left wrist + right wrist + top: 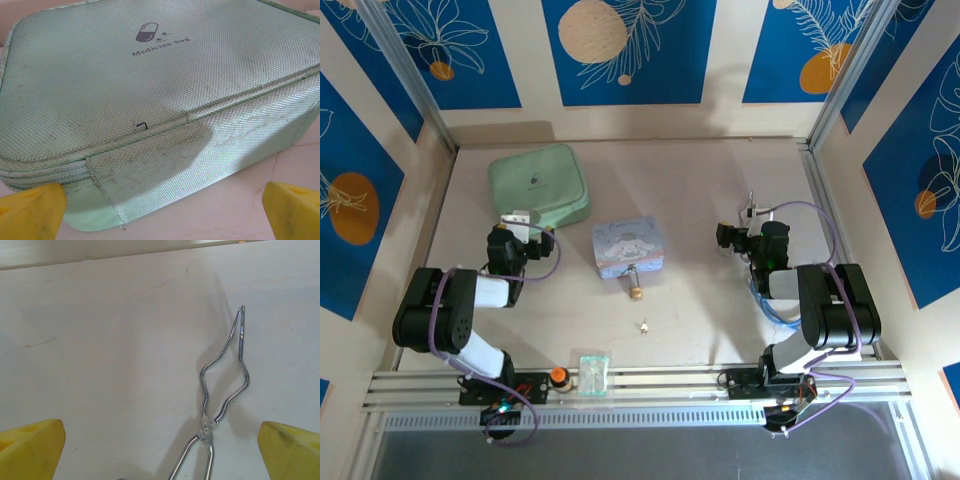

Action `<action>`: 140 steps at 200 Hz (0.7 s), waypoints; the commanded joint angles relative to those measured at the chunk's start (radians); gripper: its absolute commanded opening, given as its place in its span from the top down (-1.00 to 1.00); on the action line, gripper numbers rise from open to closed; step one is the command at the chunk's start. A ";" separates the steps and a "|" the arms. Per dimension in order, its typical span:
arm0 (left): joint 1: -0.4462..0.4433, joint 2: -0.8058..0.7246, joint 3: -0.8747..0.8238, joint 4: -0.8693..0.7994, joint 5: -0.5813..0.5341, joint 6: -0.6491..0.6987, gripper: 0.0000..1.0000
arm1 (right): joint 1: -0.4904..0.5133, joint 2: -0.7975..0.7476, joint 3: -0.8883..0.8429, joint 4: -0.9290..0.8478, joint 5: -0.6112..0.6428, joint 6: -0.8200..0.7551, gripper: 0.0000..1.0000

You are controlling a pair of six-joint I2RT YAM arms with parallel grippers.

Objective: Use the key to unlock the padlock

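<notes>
Left wrist: left gripper (162, 210) agape before pouch (150, 85).

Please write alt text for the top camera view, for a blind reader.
A small brass padlock lies on a pale table just in front of a blue cartoon tin, with a tiny key nearer the arms' bases. The black left arm and right arm flank them; a green medicine bag sits at the back left.

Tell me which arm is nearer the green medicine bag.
Left. The left arm has its jaws right at the medicine bag; the right arm holds its jaws far across the table, over the wire tongs.
</notes>
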State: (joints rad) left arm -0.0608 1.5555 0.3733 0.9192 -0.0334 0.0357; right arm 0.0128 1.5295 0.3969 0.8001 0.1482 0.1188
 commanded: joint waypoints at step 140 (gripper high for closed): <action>0.006 -0.237 0.018 -0.200 0.019 0.010 -0.99 | -0.007 -0.179 0.079 -0.217 -0.046 -0.023 -0.98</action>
State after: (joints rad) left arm -0.0608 1.4364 0.3729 0.8223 -0.0257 0.0357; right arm 0.0090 1.4197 0.4610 0.6548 0.1299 0.1177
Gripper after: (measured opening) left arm 0.995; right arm 0.990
